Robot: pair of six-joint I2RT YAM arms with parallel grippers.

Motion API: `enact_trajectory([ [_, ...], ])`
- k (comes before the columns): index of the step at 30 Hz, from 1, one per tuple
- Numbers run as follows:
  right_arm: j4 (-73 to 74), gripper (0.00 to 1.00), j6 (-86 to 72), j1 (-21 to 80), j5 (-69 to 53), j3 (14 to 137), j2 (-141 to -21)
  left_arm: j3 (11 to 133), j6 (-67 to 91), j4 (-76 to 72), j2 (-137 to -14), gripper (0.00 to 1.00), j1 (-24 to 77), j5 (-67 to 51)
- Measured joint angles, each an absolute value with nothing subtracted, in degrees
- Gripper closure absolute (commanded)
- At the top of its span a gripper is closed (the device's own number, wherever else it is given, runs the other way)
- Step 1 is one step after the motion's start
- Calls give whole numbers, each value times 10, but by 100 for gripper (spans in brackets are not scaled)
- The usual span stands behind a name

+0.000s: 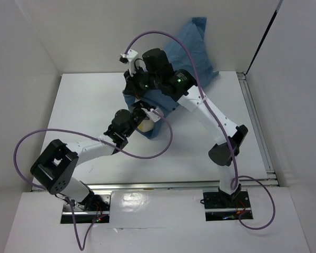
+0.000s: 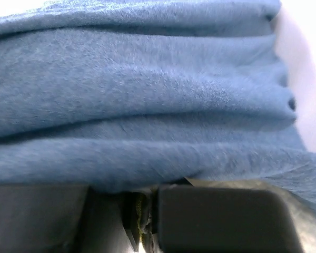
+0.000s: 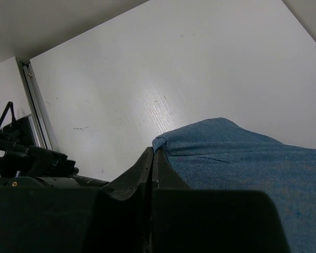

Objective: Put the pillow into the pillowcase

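The slate-blue pillowcase (image 1: 187,50) lies bunched at the back centre of the table, its far end rising against the back wall. A small patch of the cream pillow (image 1: 145,126) shows at the case's near edge; the rest is hidden in the cloth. My left gripper (image 1: 146,112) is at that edge. In the left wrist view it (image 2: 147,196) is shut on a yellow stitched seam (image 2: 142,216) of the pillow, with the pillowcase (image 2: 147,105) filling the view. My right gripper (image 1: 132,90) is shut on a corner of the pillowcase (image 3: 242,163), pinched at the tips (image 3: 154,153).
White walls enclose the table (image 1: 84,105) at the back and on both sides. A metal rail (image 1: 255,124) runs along the right edge and another along the near edge (image 1: 174,184). Purple cables (image 1: 163,142) loop over both arms.
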State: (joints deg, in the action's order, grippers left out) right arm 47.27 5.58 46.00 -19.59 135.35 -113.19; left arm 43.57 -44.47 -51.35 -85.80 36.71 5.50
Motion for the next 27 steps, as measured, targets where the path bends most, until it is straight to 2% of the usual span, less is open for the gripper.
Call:
enact_trajectory([
  [1,463,100,55,461,-191,1341,-1126,439,-433,-510,-859,75,369,64],
  [2,459,100,55,462,-187,1333,-1123,441,-427,-507,-860,63,371,71],
  [4,442,100,54,463,-178,1316,-1116,452,-401,-489,-860,51,373,91],
  [10,387,100,44,444,-164,1268,-1103,530,-250,-294,-821,46,377,124],
  [12,356,100,35,430,-168,1253,-1098,533,-190,-223,-783,35,377,103],
  [15,332,100,22,420,-176,1239,-1095,526,-113,-143,-715,32,380,60],
  [20,294,100,11,379,-176,1214,-1091,519,-2,-63,-590,31,379,20],
  [25,267,100,6,357,-174,1213,-1091,522,50,14,-536,31,377,6],
  [27,258,100,6,354,-172,1213,-1092,523,65,45,-536,38,363,-1],
])
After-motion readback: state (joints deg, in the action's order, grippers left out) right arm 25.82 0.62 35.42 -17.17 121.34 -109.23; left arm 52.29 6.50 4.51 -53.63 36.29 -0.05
